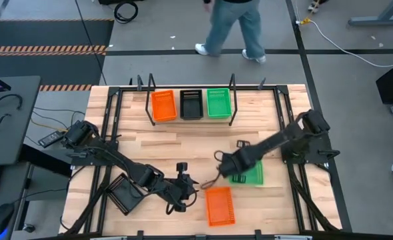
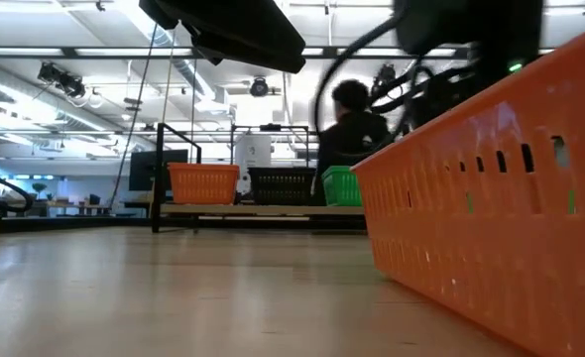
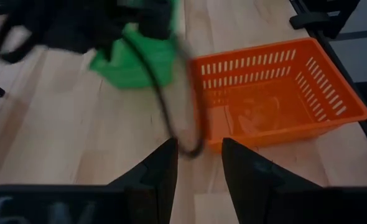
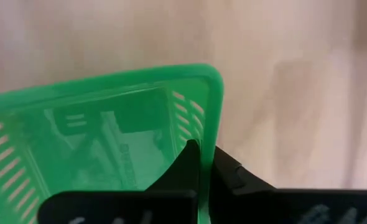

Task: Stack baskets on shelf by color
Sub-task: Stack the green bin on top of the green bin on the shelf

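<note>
Wooden tabletop (image 1: 183, 150), right side: right gripper (image 4: 203, 163) clenched on the rim of the green plastic mesh basket (image 1: 250, 173), grasp step still under way; next it must let go and grasp again, then lift and carry it onto the far shelf's (image 1: 190, 121) green basket (image 1: 218, 103); left gripper (image 3: 199, 165) released near the orange mesh basket (image 1: 220, 205).

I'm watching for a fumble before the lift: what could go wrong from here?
The right end effector pinches only the thin rim of the green basket, so the basket may tilt or slip when raised. The left end effector and the orange basket sit close by, so a swinging basket or cable could clip them.
</note>
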Robot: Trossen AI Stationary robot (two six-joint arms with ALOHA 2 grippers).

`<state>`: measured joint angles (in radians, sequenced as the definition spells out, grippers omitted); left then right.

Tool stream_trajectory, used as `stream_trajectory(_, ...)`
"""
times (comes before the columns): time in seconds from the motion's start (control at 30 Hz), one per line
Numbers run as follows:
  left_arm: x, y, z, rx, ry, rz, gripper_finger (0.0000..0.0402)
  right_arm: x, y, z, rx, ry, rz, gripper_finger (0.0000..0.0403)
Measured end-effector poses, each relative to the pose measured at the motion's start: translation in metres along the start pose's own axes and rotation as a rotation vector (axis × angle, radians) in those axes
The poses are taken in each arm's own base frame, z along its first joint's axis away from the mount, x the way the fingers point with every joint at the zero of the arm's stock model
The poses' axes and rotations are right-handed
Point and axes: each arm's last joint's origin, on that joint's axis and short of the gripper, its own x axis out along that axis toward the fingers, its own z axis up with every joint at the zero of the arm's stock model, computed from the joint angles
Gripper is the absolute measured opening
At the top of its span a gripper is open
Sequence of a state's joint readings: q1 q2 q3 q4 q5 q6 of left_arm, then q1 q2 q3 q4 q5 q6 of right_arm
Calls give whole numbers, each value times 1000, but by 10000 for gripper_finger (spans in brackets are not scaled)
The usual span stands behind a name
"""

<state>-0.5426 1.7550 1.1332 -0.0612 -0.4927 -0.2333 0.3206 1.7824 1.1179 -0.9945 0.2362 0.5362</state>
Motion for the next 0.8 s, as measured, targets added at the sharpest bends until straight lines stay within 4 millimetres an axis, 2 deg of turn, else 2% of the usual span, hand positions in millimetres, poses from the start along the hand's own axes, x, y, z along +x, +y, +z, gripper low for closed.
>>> stream_trajectory(0.23,-1,-1,-2,9,17,0,132,7,-27,35,-247,-174,-16,10)
stream_trajectory(0.5,1,0,-11,4,36,7,132,-9,-31,70,-504,-456,-78,22)
stream_trajectory(0.63,4,4,-21,-9,65,20,132,-18,-31,77,-568,-495,-87,45)
stream_trajectory(0.8,7,9,-29,-35,80,32,132,-21,-31,78,-586,-504,-70,100)
